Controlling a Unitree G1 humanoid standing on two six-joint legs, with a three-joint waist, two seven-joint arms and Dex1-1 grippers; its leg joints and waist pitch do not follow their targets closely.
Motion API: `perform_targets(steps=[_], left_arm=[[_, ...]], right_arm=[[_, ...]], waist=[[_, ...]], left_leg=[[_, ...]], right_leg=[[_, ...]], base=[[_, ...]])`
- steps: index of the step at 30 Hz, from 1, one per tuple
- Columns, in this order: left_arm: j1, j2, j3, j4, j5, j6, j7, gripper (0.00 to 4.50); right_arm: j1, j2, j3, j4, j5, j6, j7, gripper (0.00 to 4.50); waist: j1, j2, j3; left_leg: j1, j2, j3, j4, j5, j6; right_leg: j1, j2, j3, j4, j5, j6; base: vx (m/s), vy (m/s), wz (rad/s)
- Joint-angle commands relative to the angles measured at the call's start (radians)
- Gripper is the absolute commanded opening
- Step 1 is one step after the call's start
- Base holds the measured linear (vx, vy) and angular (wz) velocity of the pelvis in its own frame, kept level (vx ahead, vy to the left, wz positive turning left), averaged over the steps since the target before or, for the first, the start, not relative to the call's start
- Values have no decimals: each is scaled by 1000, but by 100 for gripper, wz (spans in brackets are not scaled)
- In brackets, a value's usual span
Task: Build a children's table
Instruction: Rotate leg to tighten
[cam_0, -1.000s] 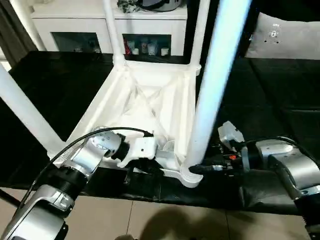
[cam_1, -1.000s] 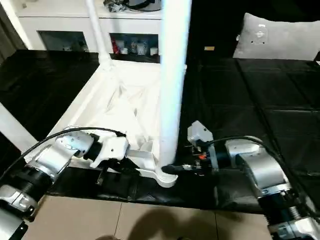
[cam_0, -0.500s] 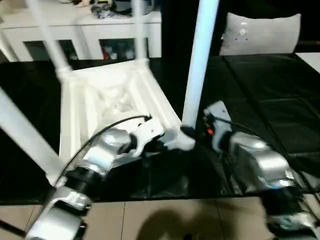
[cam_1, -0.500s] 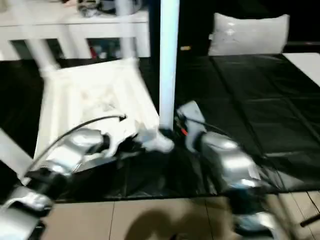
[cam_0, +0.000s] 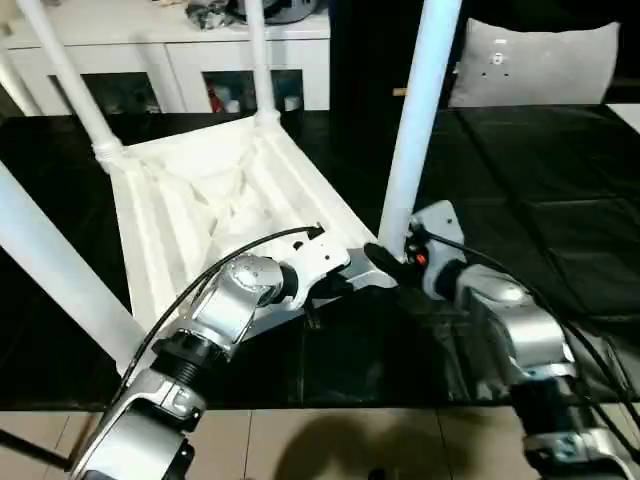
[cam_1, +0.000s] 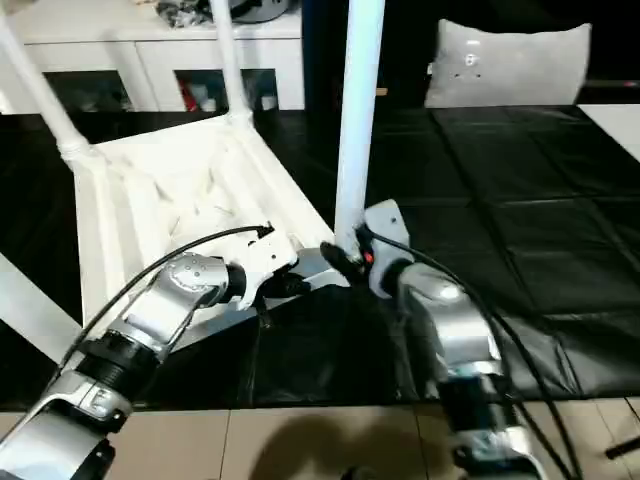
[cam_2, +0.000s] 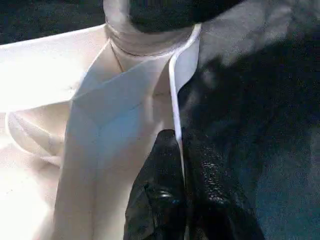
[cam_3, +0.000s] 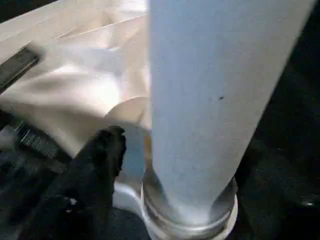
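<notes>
Now the upturned table top (cam_0: 200, 190) lies left of centre on the black counter (cam_0: 540, 180), left jaws (cam_2: 182, 200) pinched on its rim; the right gripper (cam_3: 95, 165) beside the near leg (cam_0: 420, 120) seems parted. Released, a half-seated leg could topple.

Overhead room light is washing the white children's table (cam_0: 200, 190) nearly featureless in the middle left of the head views, its ribs blowing out. The black mat (cam_0: 560, 200) is throwing soft sheen at right. A shadow is pooling on the floor (cam_1: 300, 450) at bottom. Both wrist views are looking soft and blurred.
</notes>
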Motion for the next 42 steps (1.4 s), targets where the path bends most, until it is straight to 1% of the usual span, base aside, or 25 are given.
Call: perform_targets(steps=[1,2,4,7,8,9,10,11,12,13,14,15,16,18,20,24,26,29,32,33,35,37,40,41,42], left_arm=[[-20,25,-31,23,9,-69,-52,0],[-20,38,-32,28,5,-89,-75,0],[-19,57,-35,36,-9,-141,-120,0],[-12,79,-42,30,-30,-189,-183,0],[-7,99,-57,26,-36,-231,-231,0],[-5,110,-66,24,-35,-247,-254,0],[-2,126,-77,25,-36,-284,-288,0],[0,133,-80,29,-42,-313,-312,0],[0,135,-81,30,-44,-320,-319,0],[2,144,-84,32,-55,-341,-354,0],[2,147,-86,34,-59,-350,-367,0],[2,156,-91,34,-65,-366,-396,0],[3,161,-94,32,-68,-370,-409,0],[4,174,-101,23,-77,-372,-449,0],[0,183,-106,30,-82,-399,-474,0],[-5,184,-110,37,-87,-418,-499,0],[-4,185,-113,33,-93,-420,-516,0],[-5,184,-115,35,-94,-425,-520,0],[-8,184,-117,39,-95,-429,-523,0],[-10,185,-119,47,-94,-436,-524,0],[-11,186,-119,51,-93,-440,-525,0],[-12,186,-117,56,-90,-444,-526,0],[-3,181,-108,46,-104,-422,-528,0],[5,172,-99,29,-120,-381,-523,0],[5,172,-99,29,-120,-381,-523,0]], right_arm=[[18,-26,55,-38,34,-11,124,378],[21,-57,55,-40,39,-16,164,396],[20,-100,50,-29,38,-31,216,402],[13,-141,40,-15,45,-38,265,432],[7,-173,39,-11,59,-39,309,432],[3,-189,40,-12,67,-35,335,442],[1,-216,48,-20,75,-43,379,442],[3,-233,52,-30,84,-50,416,442],[3,-237,53,-33,88,-51,428,442],[5,-251,55,-46,111,-44,473,442],[5,-255,56,-49,120,-42,488,425],[6,-264,62,-51,135,-39,521,416],[6,-268,65,-51,139,-41,535,416],[8,-278,78,-50,146,-38,573,405],[10,-281,92,-52,151,-45,597,378],[6,-277,96,-44,160,-44,618,350],[5,-271,103,-47,172,-30,631,323],[6,-267,112,-49,177,-22,641,313],[9,-268,121,-55,181,-12,652,278],[10,-267,123,-57,187,0,658,278],[11,-268,123,-58,188,1,659,269],[13,-268,124,-59,192,6,662,241],[26,-261,118,-77,213,33,654,222],[35,-247,108,-85,216,48,619,214],[35,-247,108,-85,216,48,619,210]], waist=[[8,-7,-67],[11,-9,-65],[16,-10,-63],[23,-11,-64],[30,-10,-66],[30,-10,-66],[37,-7,-68],[40,-8,-68],[43,-8,-69],[48,-16,-70],[53,-12,-70],[55,-11,-70],[59,-14,-70],[62,-13,-70],[68,-12,-69],[76,-16,-68],[76,-17,-69],[77,-16,-70],[78,-16,-71],[78,-16,-71],[79,-15,-71],[79,-17,-70],[78,-17,-69],[79,-18,-69],[78,-17,-70]], left_leg=[[-10,24,2,-63,-176,100],[-10,22,1,-64,-191,98],[-5,25,1,-66,-214,94],[-4,26,1,-66,-214,88],[-3,28,1,-66,-206,87],[-3,28,1,-66,-206,87],[-2,32,1,-66,-191,91],[-5,34,2,-66,-180,93],[-4,33,3,-65,-178,95],[-5,33,6,-64,-174,100],[-5,35,6,-64,-164,103],[-5,35,6,-64,-163,106],[-4,36,7,-64,-161,106],[-5,37,7,-64,-157,103],[-3,38,7,-65,-167,95],[-2,37,8,-67,-167,82],[-4,37,7,-67,-161,80],[-4,36,7,-66,-151,82],[-4,37,7,-65,-144,82],[-4,37,7,-65,-142,83],[-4,37,7,-65,-145,84],[-4,36,7,-66,-155,79],[-4,36,7,-67,-154,74],[-3,36,8,-67,-152,73],[-3,37,8,-67,-149,72]], right_leg=[[68,-53,48,-77,-331,-154],[69,-52,46,-80,-355,-148],[65,-54,48,-82,-383,-144],[64,-55,49,-82,-392,-141],[63,-56,50,-79,-372,-149],[63,-56,50,-79,-372,-149],[64,-55,53,-72,-322,-166],[66,-55,55,-67,-291,-177],[66,-55,54,-67,-286,-181],[67,-56,54,-65,-279,-185],[66,-58,55,-63,-277,-188],[66,-58,54,-63,-278,-189],[65,-59,55,-62,-280,-189],[65,-59,54,-61,-284,-189],[63,-60,55,-64,-312,-180],[63,-60,56,-66,-332,-168],[64,-60,56,-65,-329,-165],[64,-59,56,-63,-318,-168],[64,-59,56,-62,-309,-170],[64,-59,56,-61,-305,-170],[64,-58,55,-62,-309,-171],[64,-59,55,-65,-331,-162],[63,-58,55,-66,-341,-156],[64,-59,56,-65,-340,-157],[64,-59,57,-64,-334,-160]], base=[[0,0,0],[0,0,0],[0,0,0],[0,0,0],[0,0,0],[0,0,0],[0,0,0],[0,0,0],[0,0,0],[0,0,0],[0,0,0],[0,0,0],[0,0,0],[0,0,0],[0,0,0],[0,0,0],[0,0,0],[0,0,0],[0,0,0],[0,0,0],[0,0,0],[0,0,0],[0,0,0],[0,0,0],[0,0,0]])
